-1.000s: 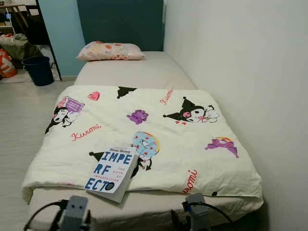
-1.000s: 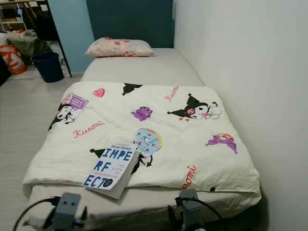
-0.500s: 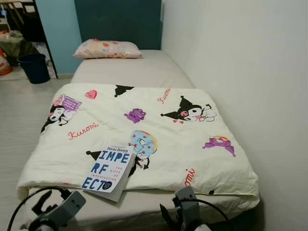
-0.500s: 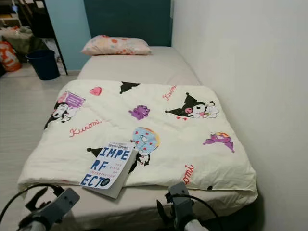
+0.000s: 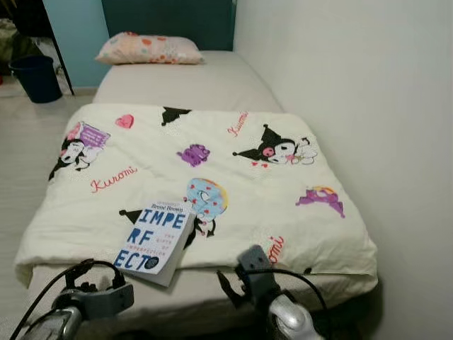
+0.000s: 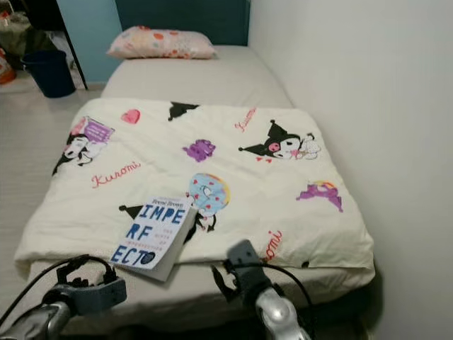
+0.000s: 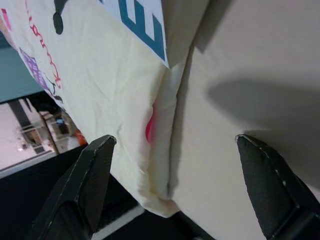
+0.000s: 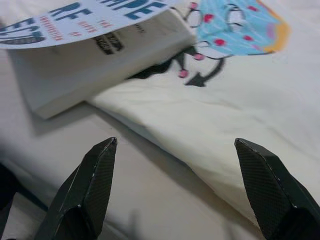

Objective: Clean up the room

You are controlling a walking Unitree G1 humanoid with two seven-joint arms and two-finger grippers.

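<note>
Right wrist view: right gripper [image 8: 175, 190] spread wide, released, book [image 8: 95, 35] just ahead on blanket [image 8: 240, 105]; left gripper [image 7: 177, 192] likewise spread

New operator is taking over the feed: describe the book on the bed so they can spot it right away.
Start at the bed along the white wall, half covered by a cream cartoon-print blanket. At the blanket's near edge, toward the robot's left, lies the book, overhanging onto the bare mattress. It is the one flat white rectangle there, with big blue block letters on its cover.
</note>
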